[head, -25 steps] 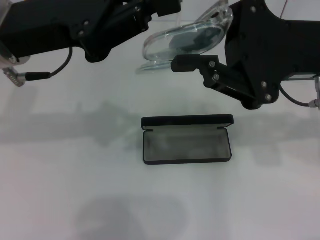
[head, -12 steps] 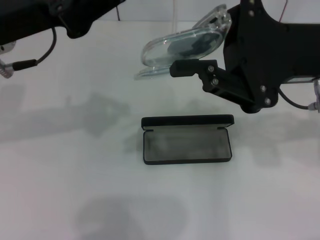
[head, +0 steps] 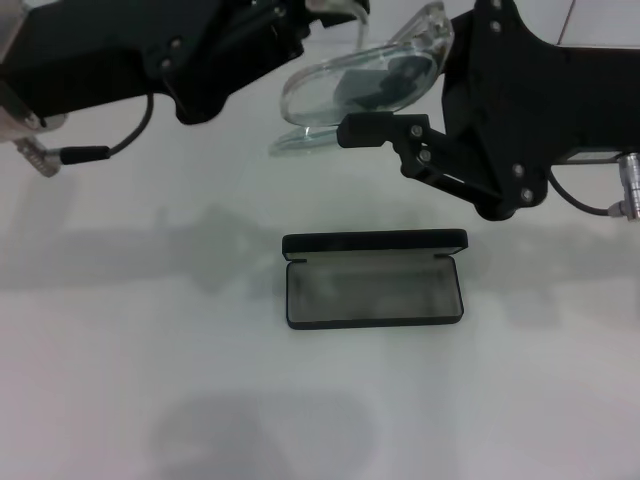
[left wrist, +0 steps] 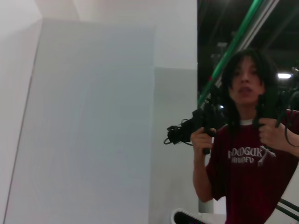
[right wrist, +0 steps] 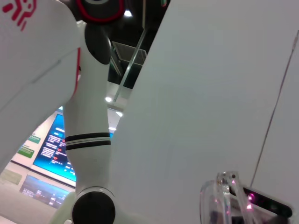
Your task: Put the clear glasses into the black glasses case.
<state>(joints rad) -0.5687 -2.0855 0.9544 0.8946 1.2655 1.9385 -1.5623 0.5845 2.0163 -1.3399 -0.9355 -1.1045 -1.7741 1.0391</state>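
A: Head view. What is shown?
B: The clear glasses (head: 365, 88) are held aloft by the right pincer (head: 345, 133), whose jaws are seen closed on the lower frame edge, well above and behind the black glasses case (head: 374, 279). The case lies open on the white table (head: 120, 380), its grey lining exposed. The left pincer (head: 335, 8) is raised near the glasses' far arm; whether it is open or shut cannot be told.

A: Left wrist view?
B: Only a wall and a person (left wrist: 247, 140) with hand controllers are seen; no task object is shown.

A: Right wrist view?
B: A clear edge of the glasses (right wrist: 219, 200) is visible beside another white robot arm (right wrist: 88, 144).

A: How is the object judged to handle?
B: It is judged light, stiff, slippery and scratch-prone; the frame, not the lenses, is best gripped.
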